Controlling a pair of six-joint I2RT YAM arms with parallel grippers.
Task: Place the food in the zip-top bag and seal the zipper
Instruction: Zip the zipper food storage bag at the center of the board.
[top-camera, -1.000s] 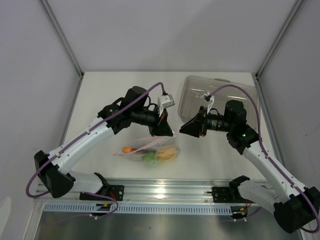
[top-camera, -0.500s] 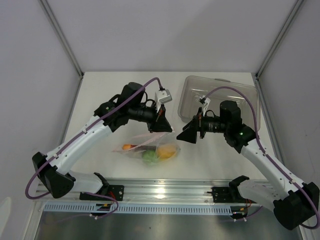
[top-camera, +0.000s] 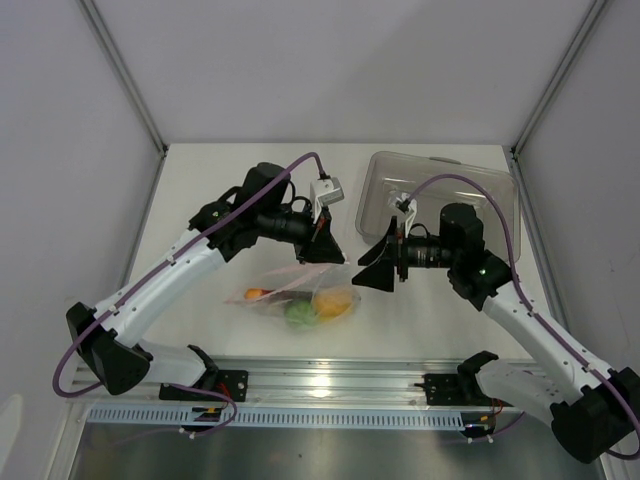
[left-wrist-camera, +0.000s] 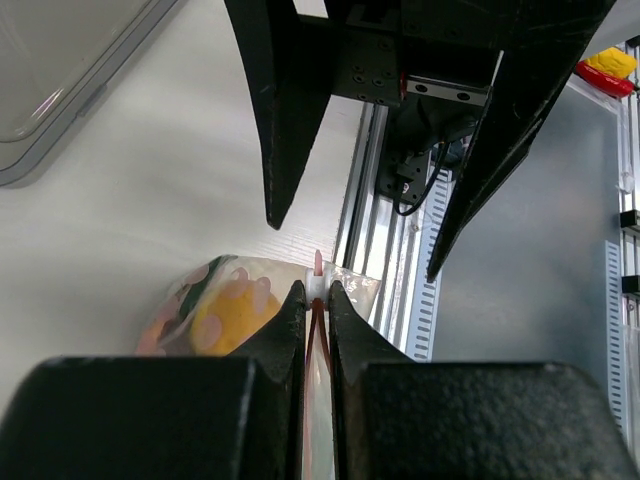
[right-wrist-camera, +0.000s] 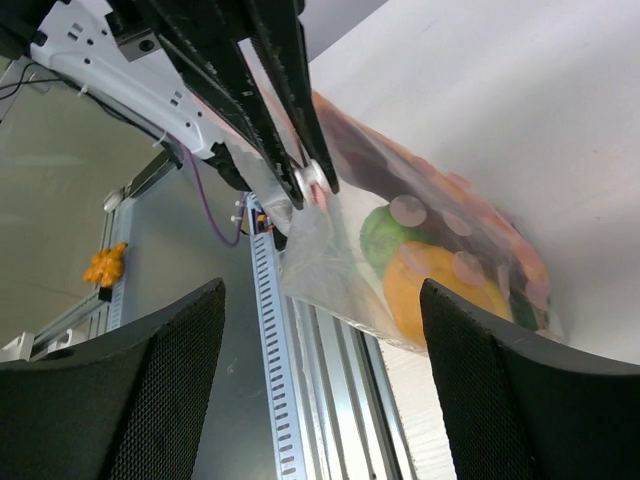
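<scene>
The zip-top bag (top-camera: 297, 299) lies on the table (top-camera: 200, 190) near its near edge, between the arms. It is clear and soft, with a yellow fruit (top-camera: 335, 301) and a green lime (top-camera: 298, 314) inside. The left gripper (left-wrist-camera: 317, 290) is clenched on the pink-red zipper (left-wrist-camera: 318, 335). The right gripper (top-camera: 372, 268) hangs released just right of the bag.
</scene>
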